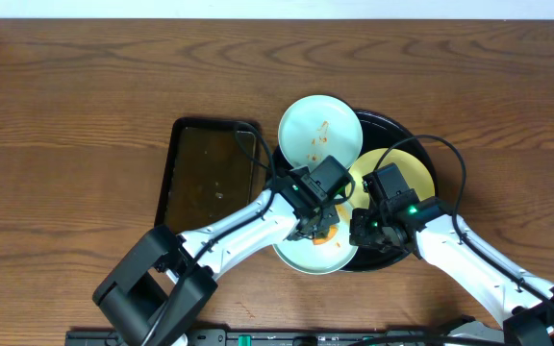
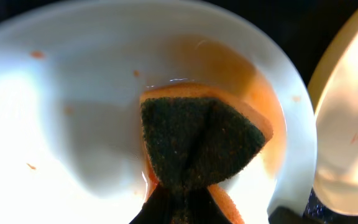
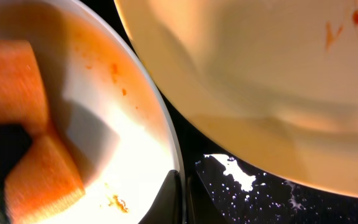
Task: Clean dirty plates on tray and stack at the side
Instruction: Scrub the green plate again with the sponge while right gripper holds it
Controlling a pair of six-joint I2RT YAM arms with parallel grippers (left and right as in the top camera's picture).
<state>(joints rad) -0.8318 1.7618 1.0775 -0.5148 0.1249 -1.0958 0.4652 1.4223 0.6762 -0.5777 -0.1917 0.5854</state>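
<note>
Plates (image 1: 319, 130), three in number, lie on the round black tray (image 1: 407, 135) at the centre-right of the wooden tabletop (image 1: 65, 115). Just left of it lies a dark rectangular tray (image 1: 210, 173), its right edge just short of the round tray's rim.

The far mint plate (image 1: 306, 115) overhangs the tray's back-left rim and bears orange-brown streaks. The near mint plate (image 1: 301, 255) overhangs the front rim and is smeared with orange sauce across its bowl (image 2: 73, 124).

The left gripper (image 1: 320, 229) stands over this plate, its fingers closed on a folded sponge (image 2: 197, 143). The dark green scouring face is turned up toward the wrist camera, and the orange body is pressed to the plate.

The yellow plate (image 1: 407, 173) lies to the right, with red marks on its surface (image 3: 260, 81).

The right gripper (image 3: 182, 199) has its fingers drawn tightly together at the near plate's rim. Whether they pinch that rim cannot be told. Pale flecks dot the black tray surface beside them.
</note>
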